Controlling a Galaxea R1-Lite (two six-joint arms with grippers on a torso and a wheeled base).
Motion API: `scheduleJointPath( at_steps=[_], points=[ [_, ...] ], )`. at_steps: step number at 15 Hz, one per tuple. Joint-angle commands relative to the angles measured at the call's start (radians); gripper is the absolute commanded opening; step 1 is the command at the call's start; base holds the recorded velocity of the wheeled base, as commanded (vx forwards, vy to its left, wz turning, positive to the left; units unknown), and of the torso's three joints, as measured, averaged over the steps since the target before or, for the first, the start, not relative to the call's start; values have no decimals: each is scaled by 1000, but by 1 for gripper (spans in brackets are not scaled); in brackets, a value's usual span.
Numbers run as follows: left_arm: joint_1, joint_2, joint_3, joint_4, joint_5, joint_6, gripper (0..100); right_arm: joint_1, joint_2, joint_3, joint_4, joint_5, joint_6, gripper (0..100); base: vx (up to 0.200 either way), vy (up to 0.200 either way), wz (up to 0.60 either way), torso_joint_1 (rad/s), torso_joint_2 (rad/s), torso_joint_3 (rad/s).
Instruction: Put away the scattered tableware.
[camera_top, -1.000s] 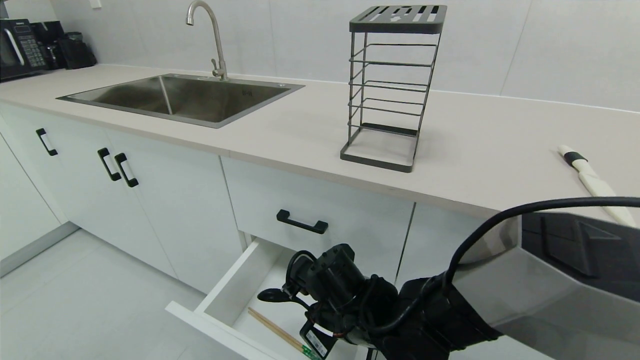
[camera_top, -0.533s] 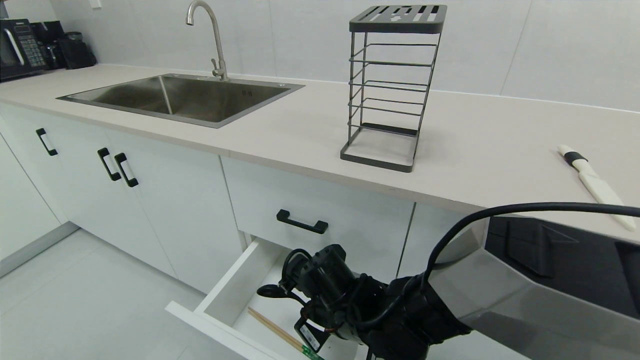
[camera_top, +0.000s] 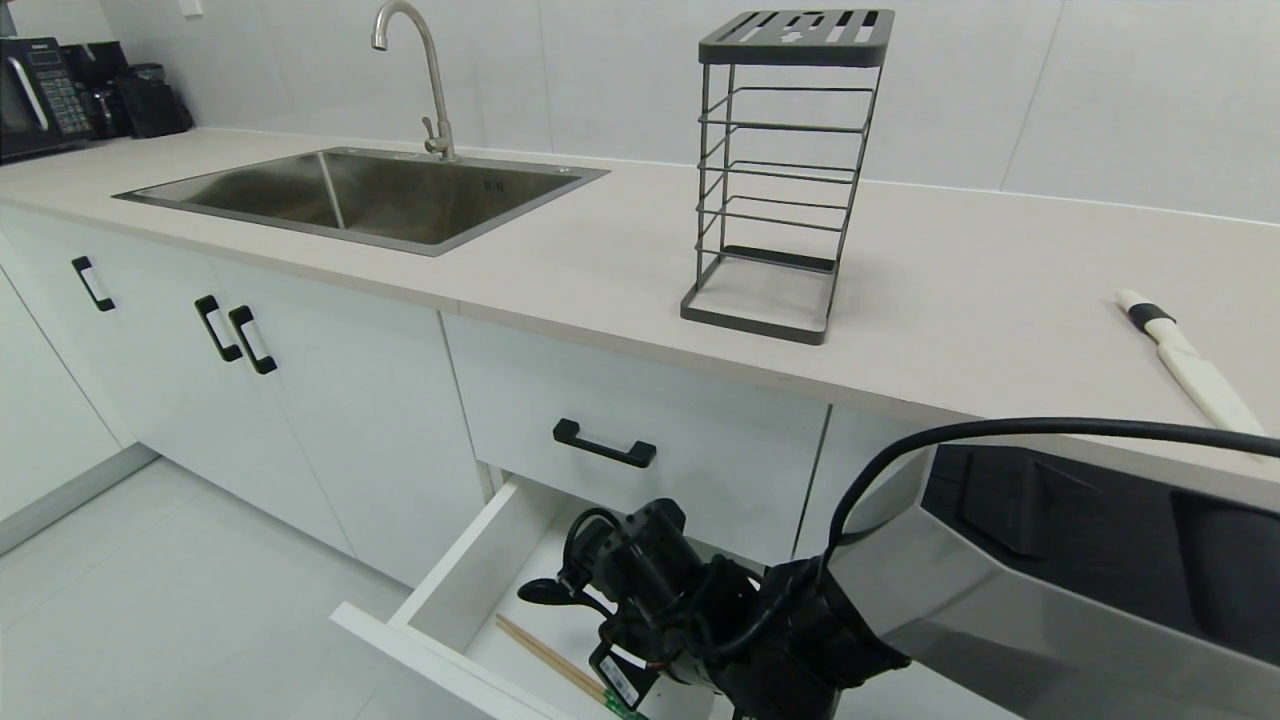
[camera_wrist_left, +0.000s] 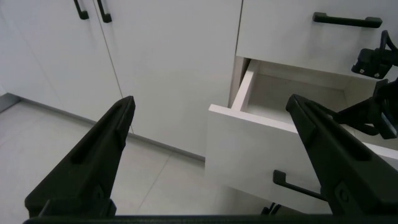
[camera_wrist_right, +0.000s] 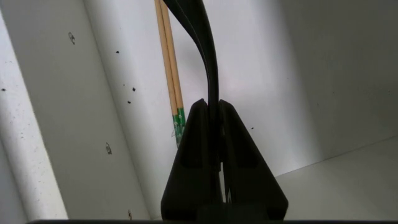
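The slim black spoon (camera_wrist_right: 205, 56) is pinched by its handle in the closed jaws of the right gripper (camera_wrist_right: 213, 109), low over the open white drawer (camera_top: 455, 590) where pale wooden chopsticks (camera_wrist_right: 169, 68) lie, apparently for release there; the left gripper (camera_wrist_left: 211, 102) is held wide open, empty, off to one side.

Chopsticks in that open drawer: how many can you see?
2. Both chopsticks lie side by side on the drawer floor, near the black spoon in the right end effector. Part of the drawer is covered, so more are possible.
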Motion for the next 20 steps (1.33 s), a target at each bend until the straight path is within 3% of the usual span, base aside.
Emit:
scheduleJointPath(
  at_steps=[1,20],
  points=[
    [0,1,0,0,0,0,100,0,17,-9,-1,1,1,0,0,0,0,0,0,0],
    [0,1,0,0,0,0,100,0,94,-38,-1,10,-1,0,0,0,0,0,0,0]
  ],
)
